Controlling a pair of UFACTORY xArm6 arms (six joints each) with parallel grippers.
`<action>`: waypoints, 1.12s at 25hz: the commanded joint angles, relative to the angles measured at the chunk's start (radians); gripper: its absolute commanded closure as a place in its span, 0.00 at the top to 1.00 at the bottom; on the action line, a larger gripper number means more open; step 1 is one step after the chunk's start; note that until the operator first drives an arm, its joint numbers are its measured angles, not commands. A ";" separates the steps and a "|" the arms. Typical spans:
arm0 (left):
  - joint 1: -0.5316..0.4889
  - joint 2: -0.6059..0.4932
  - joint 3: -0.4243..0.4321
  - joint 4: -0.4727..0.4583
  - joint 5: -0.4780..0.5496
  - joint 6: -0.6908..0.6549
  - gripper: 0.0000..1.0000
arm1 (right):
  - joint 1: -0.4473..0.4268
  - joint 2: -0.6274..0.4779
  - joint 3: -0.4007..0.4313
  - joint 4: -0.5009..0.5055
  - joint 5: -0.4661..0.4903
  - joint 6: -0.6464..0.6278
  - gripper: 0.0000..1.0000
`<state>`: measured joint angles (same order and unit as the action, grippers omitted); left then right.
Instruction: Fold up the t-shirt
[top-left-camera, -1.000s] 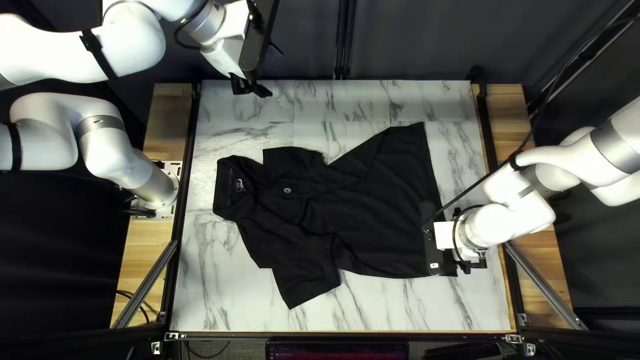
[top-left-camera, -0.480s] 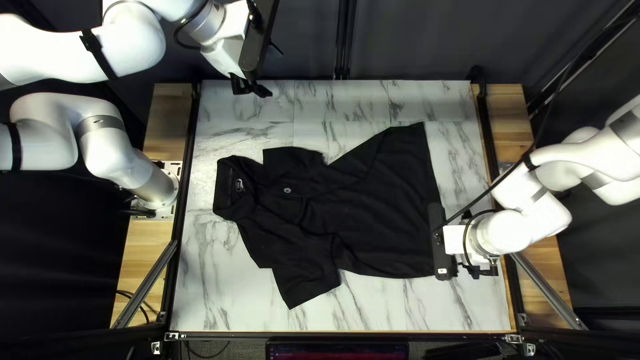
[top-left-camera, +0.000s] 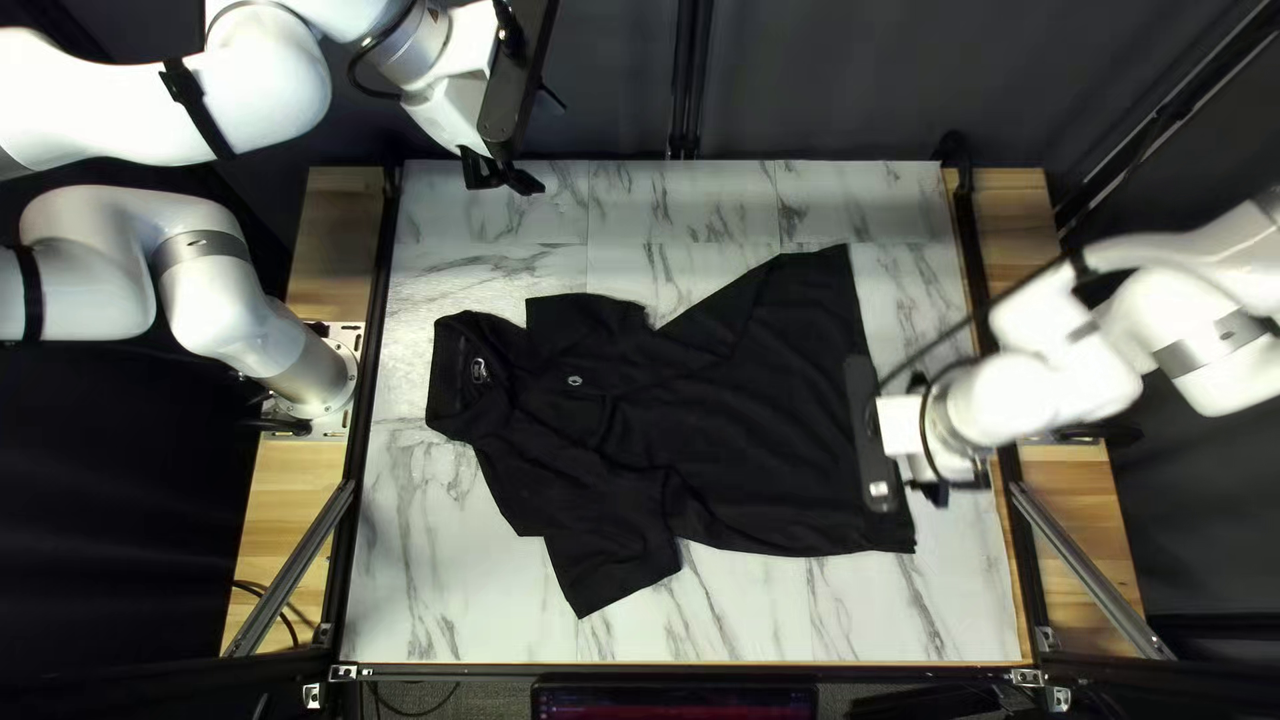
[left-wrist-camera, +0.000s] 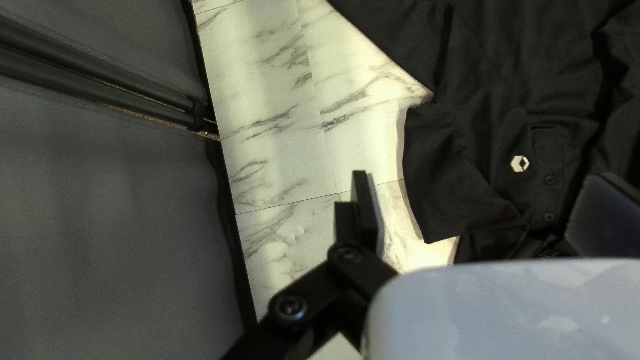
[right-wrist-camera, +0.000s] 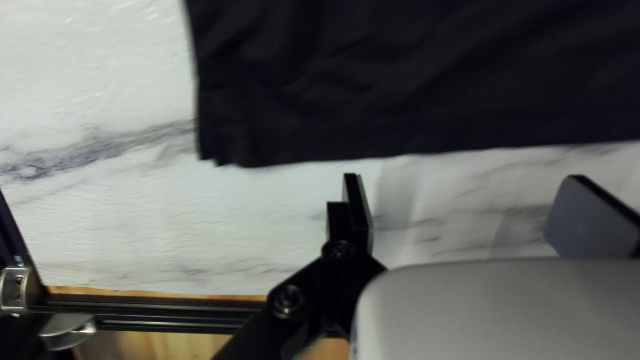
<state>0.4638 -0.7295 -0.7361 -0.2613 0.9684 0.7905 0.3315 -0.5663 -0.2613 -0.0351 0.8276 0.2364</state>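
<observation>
Over the marbled tabletop (top-left-camera: 467,587), my left gripper (left-wrist-camera: 481,177) and right gripper (right-wrist-camera: 464,179) gape wide, empty; I should align the right one squarely before pinching the shirt hem (right-wrist-camera: 413,141).

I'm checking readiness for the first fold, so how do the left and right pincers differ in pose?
The left pincer hangs near the far edge of the table, by a sleeve of the t-shirt; the right pincer is beside the hem. The left pincer looks higher above the table, the right pincer lower. Both are open, gripping no cloth.
</observation>
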 commanded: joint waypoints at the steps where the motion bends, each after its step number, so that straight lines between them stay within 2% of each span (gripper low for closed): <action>1: 0.000 0.000 0.000 0.000 0.000 0.000 1.00 | -0.077 -0.052 0.009 -0.041 0.017 -0.048 1.00; 12: 0.000 0.000 0.000 0.000 0.000 0.000 1.00 | -0.077 -0.058 0.015 -0.051 0.018 -0.046 1.00; 15: 0.000 0.000 0.000 0.000 0.000 0.000 1.00 | -0.142 -0.220 0.074 -0.031 0.084 -0.132 1.00; 17: 0.000 0.000 0.000 0.000 0.000 0.000 1.00 | -0.230 -0.361 0.105 -0.025 0.167 -0.230 1.00; 18: 0.000 0.000 0.000 0.000 0.000 0.000 1.00 | -0.255 -0.392 0.106 -0.022 0.191 -0.257 1.00; 20: 0.000 0.000 0.000 0.000 0.000 0.000 1.00 | -0.287 -0.453 0.084 -0.023 0.260 -0.294 1.00; 23: 0.000 0.000 0.000 0.000 0.000 0.000 1.00 | -0.294 -0.515 0.002 -0.040 0.390 -0.297 1.00; 28: 0.000 0.000 0.000 0.000 0.000 0.000 1.00 | -0.272 -0.537 -0.199 -0.089 0.607 -0.259 1.00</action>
<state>0.4638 -0.7295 -0.7361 -0.2613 0.9684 0.7905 0.0430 -1.0911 -0.3582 -0.0910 1.3232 -0.0473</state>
